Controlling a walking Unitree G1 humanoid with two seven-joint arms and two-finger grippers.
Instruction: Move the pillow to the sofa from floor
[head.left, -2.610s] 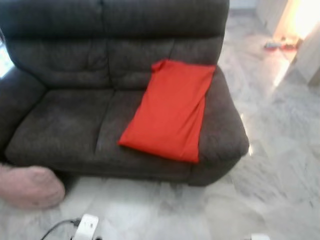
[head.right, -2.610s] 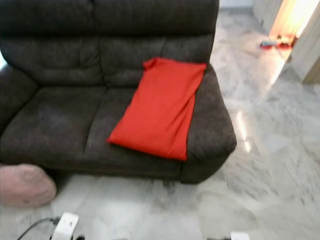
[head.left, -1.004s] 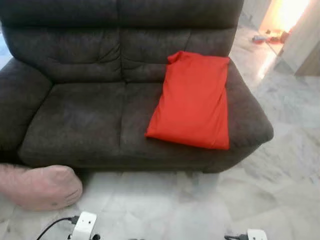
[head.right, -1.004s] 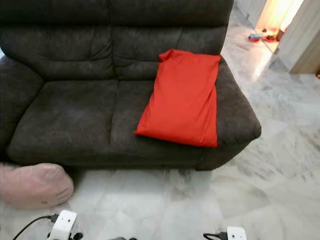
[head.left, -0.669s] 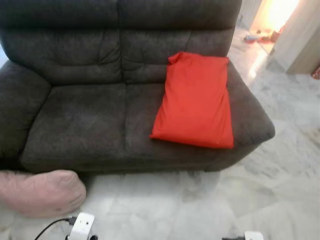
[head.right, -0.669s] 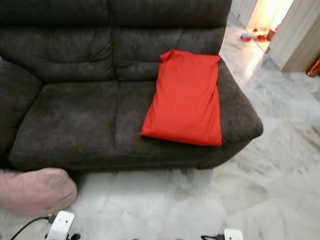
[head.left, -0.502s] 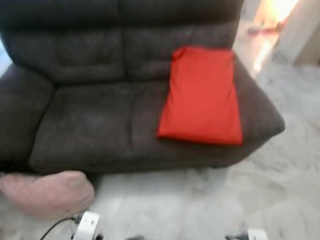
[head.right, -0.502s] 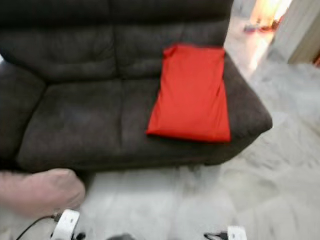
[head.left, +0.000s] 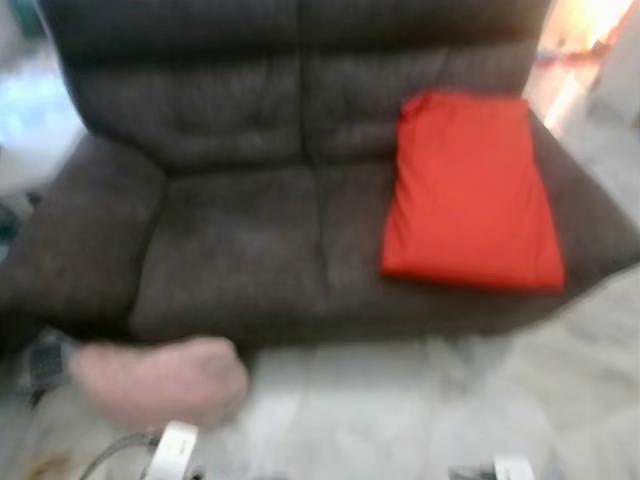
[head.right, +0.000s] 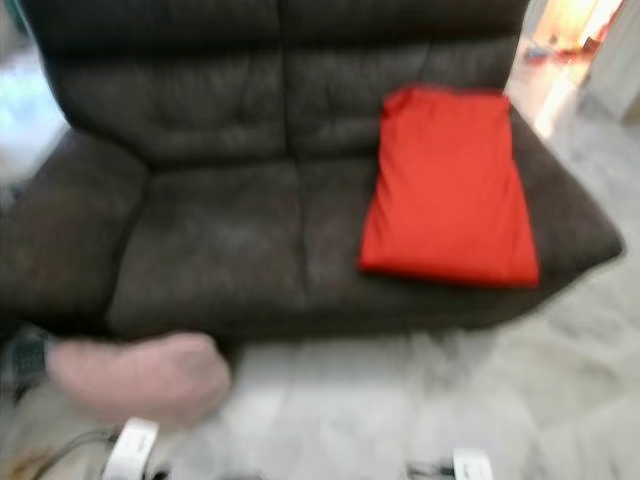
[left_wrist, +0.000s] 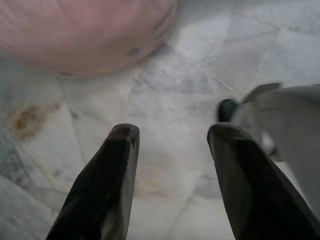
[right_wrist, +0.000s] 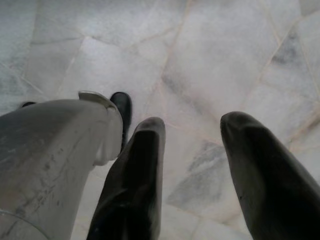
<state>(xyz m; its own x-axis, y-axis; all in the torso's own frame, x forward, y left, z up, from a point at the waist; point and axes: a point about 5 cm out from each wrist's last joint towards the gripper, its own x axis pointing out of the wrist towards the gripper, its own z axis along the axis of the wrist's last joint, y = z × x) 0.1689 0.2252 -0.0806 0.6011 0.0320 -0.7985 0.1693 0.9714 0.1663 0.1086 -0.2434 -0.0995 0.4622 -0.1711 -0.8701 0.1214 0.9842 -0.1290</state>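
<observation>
Pillow (head.left: 160, 380), pink and soft, lies on the marble floor (head.right: 400, 410) against the sofa's front edge, ahead of your left hand (left_wrist: 170, 150) and just beyond its fingertips in the left wrist view. That hand hangs low, pointing down at the tiles, its two black fingers spread wide with nothing between them; you have the pillow's rounded edge in front of it but no contact yet. Your right hand (right_wrist: 192, 150) is likewise spread wide and empty, aimed at bare floor well away from the pillow, beside the robot's silver leg. Head views are blurred, so you are likely in motion, lining the body up with the pillow. Sofa (head.left: 240, 230) is dark grey; a red cushion (head.left: 465, 195) leans on the seat at the end farther from your left hand, leaving the nearer seat free, the likely drop spot. Pillow looks wider than one hand's spread, so judge whether you need both hands to lift it.
</observation>
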